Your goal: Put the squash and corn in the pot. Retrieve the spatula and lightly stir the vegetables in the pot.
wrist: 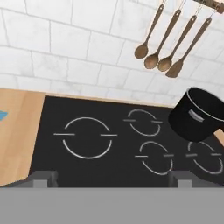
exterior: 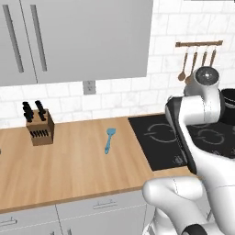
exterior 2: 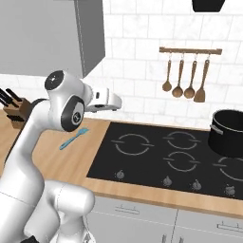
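Stovetop pot [wrist: 197,114] right of open claw [wrist: 111,178]

The white arm [exterior 2: 33,137] rose from its base, bent sharply at a dark-jointed elbow high up, and reached forward with the hand held roughly level. The gripper [wrist: 111,178] hung above the near edge of the cooktop [wrist: 109,144], toward its left side. Its two dark fingertips [wrist: 41,178] stood wide apart, with nothing between them.
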### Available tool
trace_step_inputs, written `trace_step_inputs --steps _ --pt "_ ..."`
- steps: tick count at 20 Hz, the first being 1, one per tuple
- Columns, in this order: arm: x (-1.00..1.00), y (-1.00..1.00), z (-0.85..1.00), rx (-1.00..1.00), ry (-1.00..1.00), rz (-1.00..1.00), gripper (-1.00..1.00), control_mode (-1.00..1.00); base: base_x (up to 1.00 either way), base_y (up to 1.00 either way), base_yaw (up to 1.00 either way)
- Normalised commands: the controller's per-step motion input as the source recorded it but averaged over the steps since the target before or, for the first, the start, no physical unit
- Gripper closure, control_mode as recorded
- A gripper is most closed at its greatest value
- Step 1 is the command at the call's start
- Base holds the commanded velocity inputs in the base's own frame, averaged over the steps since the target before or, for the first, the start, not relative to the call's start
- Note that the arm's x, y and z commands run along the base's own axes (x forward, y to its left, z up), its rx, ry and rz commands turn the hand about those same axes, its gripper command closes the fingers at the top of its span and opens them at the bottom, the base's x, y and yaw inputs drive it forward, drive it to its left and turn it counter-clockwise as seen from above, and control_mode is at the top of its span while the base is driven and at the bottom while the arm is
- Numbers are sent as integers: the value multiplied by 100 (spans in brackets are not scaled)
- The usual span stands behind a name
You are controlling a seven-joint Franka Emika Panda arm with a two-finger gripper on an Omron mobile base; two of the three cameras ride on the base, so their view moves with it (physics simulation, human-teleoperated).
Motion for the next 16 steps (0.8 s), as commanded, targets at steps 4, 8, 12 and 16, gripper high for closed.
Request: trace_step_inputs --steps 4,8,12,16 --pt "0 63 -24 -10 8 61 -100 -100 0 0 0" --pt "0 59 -26 -10 12 80 -100 -100 0 0 0" --pt "0 58 -37 -23 13 73 -100 -100 0 0 0" --pt "0 57 -41 -51 9 61 -100 -100 0 0 0"
